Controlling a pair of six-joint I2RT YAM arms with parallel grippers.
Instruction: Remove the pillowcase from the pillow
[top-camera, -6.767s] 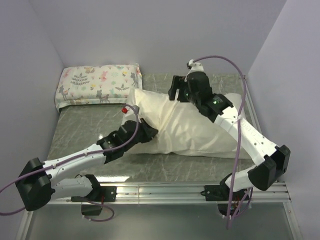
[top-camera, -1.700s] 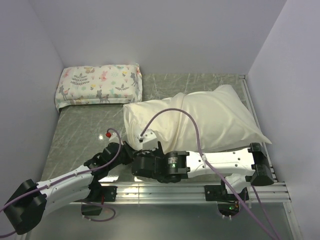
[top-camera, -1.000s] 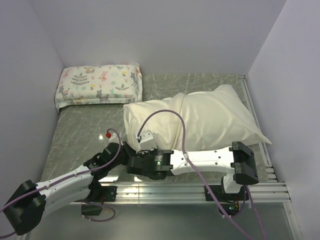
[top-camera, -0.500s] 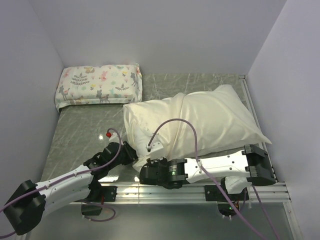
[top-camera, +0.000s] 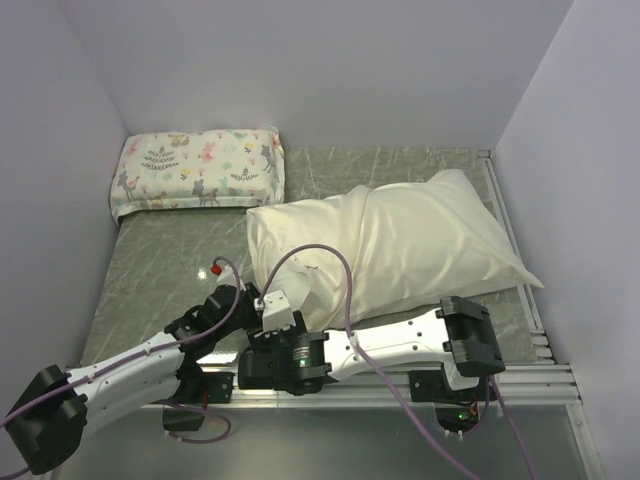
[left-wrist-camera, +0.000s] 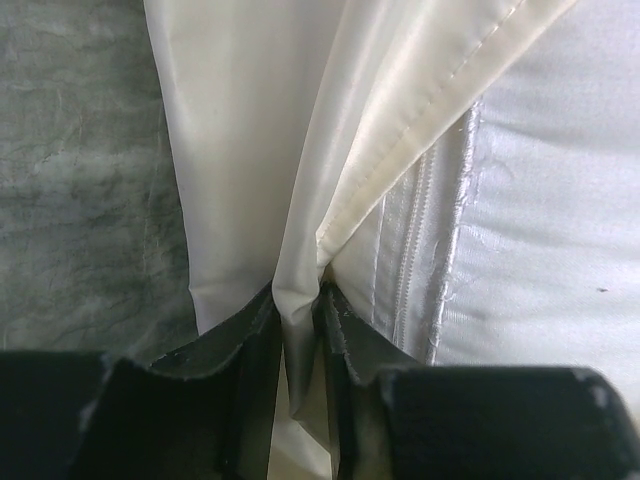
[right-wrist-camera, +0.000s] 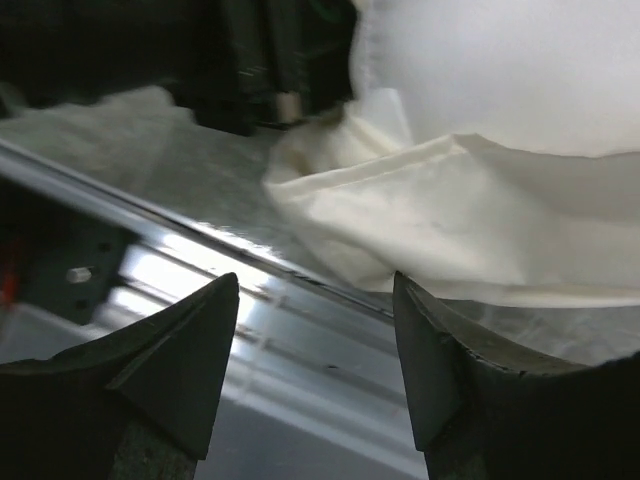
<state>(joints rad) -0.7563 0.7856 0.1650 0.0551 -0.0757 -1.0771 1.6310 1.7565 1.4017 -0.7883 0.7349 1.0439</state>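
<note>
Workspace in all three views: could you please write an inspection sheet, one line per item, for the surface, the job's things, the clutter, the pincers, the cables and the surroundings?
Surface: grey marbled table, with a metal rail along its near edge.
Job's things: the cream pillowcase covers most of the pillow; the white pillow shows at the open end.
Clutter: floral pillow in the far left corner.
Pincers: left pincer shut on a fold of the pillowcase; right pincer open, holding nothing, low by the near edge.
Cables: purple cable loops above the pillowcase.
Surroundings: plain walls on three sides; nothing else seen.
</note>
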